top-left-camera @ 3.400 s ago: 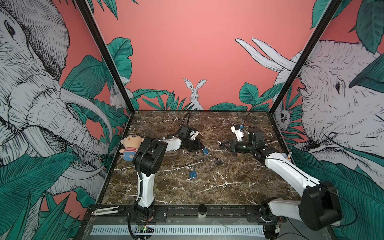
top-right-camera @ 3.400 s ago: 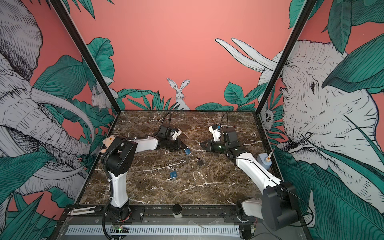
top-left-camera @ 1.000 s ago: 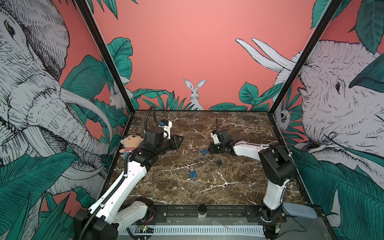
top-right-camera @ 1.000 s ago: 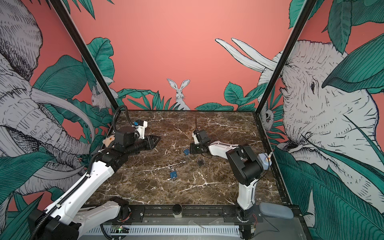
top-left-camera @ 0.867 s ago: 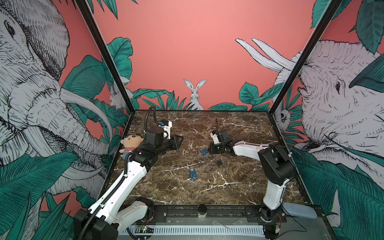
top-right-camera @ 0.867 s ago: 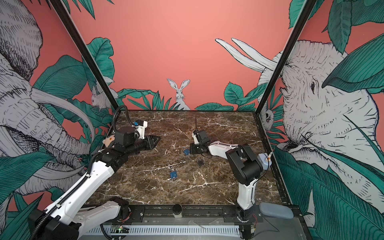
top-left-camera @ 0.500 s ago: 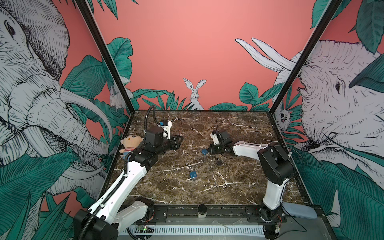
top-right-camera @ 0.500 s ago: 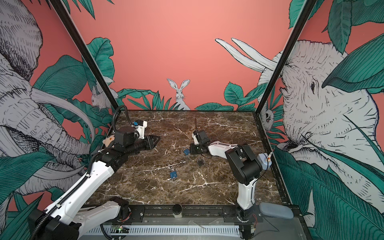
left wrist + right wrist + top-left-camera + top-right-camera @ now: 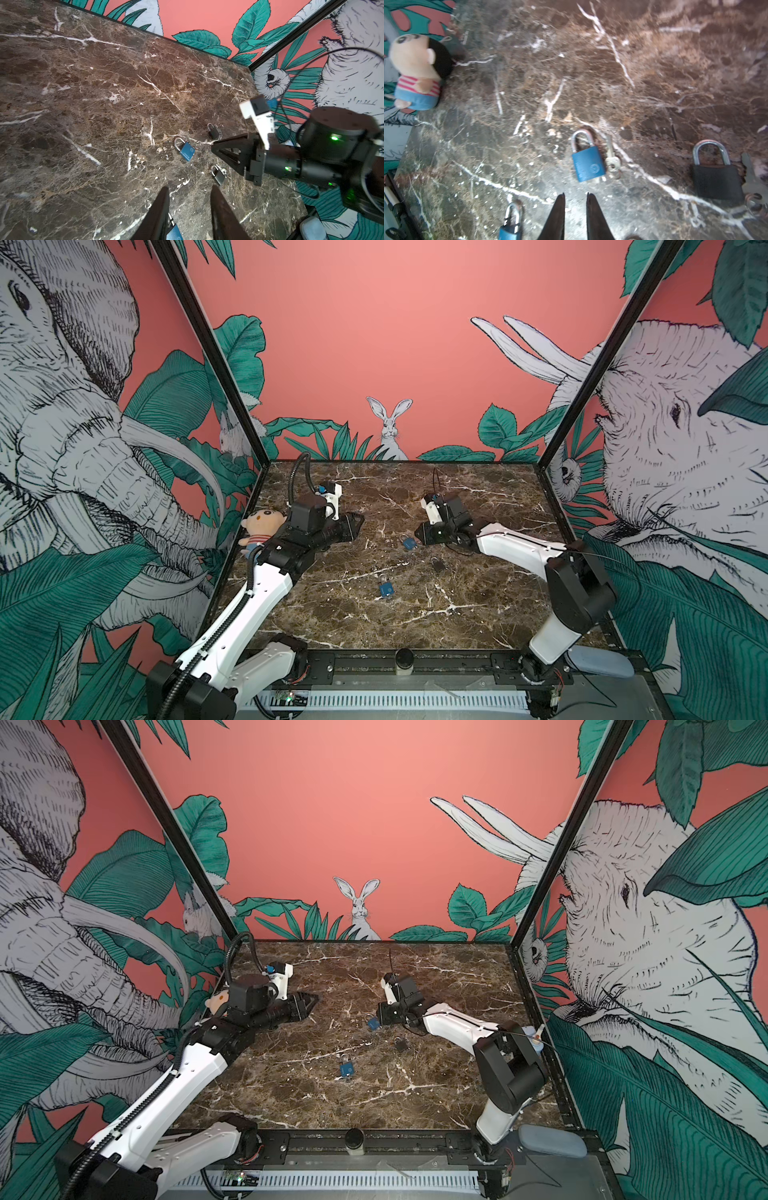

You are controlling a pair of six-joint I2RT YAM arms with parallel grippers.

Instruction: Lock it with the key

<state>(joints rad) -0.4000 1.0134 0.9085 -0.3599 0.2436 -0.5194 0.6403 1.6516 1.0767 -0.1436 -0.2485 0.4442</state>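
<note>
A blue padlock [image 9: 588, 164] lies flat on the marble with its shackle up in the right wrist view and a small key [image 9: 611, 158] loose beside it. My right gripper [image 9: 575, 194] hovers just short of it, jaws a little apart with nothing between them. In both top views this blue padlock [image 9: 409, 542] sits right at the right gripper's [image 9: 417, 536] tips. My left gripper [image 9: 360, 525] hangs raised to the left, well away from the padlock. Its jaws are open and empty in the left wrist view [image 9: 189, 187]. A second blue padlock [image 9: 174, 231] shows on the table behind one finger.
A black padlock [image 9: 716, 180] with a key [image 9: 749, 176] lies on the far side of the right gripper. Another dark padlock [image 9: 437, 564] and the second blue one [image 9: 386, 589] lie nearer the front. A plush toy [image 9: 259, 526] leans at the left wall.
Over the last second the right jaws have parted slightly; both arms are moving. Since the oldest frames the left gripper has drawn back left and the right gripper has come to the blue padlock.
</note>
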